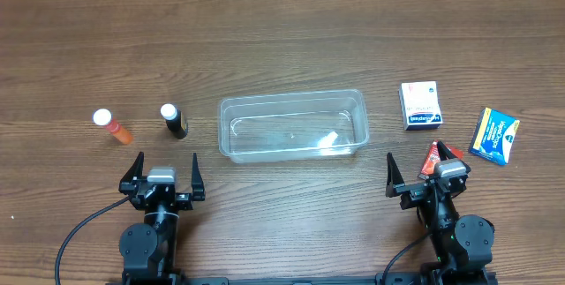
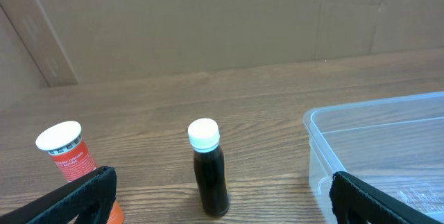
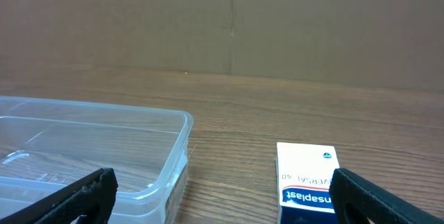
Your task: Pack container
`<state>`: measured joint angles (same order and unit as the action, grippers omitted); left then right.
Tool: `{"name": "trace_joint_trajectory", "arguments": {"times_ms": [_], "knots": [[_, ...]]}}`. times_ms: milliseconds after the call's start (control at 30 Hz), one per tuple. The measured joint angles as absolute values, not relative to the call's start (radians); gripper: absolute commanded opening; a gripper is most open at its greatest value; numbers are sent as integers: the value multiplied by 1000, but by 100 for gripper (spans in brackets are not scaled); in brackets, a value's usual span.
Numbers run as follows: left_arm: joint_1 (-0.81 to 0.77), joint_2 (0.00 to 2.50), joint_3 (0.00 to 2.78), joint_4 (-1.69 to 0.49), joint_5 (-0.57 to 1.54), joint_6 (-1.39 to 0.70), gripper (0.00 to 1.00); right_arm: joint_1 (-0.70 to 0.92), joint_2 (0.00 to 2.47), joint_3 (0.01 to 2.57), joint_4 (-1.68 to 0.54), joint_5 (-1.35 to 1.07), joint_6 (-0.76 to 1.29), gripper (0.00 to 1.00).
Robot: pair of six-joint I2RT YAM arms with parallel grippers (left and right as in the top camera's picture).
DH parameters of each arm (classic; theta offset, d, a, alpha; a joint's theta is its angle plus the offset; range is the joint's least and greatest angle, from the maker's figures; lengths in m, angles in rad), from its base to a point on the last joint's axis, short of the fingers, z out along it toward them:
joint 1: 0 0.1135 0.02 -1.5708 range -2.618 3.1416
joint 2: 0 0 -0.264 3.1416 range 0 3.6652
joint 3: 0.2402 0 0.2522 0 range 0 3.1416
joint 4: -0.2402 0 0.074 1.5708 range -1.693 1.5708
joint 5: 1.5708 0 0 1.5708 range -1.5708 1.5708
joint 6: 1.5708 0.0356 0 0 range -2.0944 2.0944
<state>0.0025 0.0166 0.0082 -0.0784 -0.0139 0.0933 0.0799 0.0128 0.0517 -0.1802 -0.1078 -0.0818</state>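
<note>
The clear plastic container sits empty at the table's middle; it also shows in the left wrist view and the right wrist view. A dark bottle with a white cap and an orange bottle with a white cap are left of it. A white and blue box, a blue and yellow packet and a small red item are to its right. My left gripper and right gripper are open and empty near the front edge.
A brown cardboard wall stands beyond the table's far edge. The wooden table spreads behind the container.
</note>
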Motion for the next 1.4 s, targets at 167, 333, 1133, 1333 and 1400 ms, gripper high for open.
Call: {"name": "trace_joint_trajectory", "arguments": {"times_ms": [167, 333, 1133, 1333, 1400], "knots": [[2, 17, 8, -78, -14, 93, 100, 80, 13, 52, -181, -107, -82, 100], [2, 17, 8, -78, -14, 93, 100, 80, 13, 52, -181, -108, -82, 100], [2, 500, 651, -405, 15, -20, 100, 80, 722, 684, -381, -18, 130, 100], [2, 937, 1106, -846, 23, -24, 100, 80, 1128, 1104, -766, -11, 130, 100], [2, 1043, 1220, -971, 36, -24, 100, 80, 1203, 1190, -852, -10, 125, 100]]}}
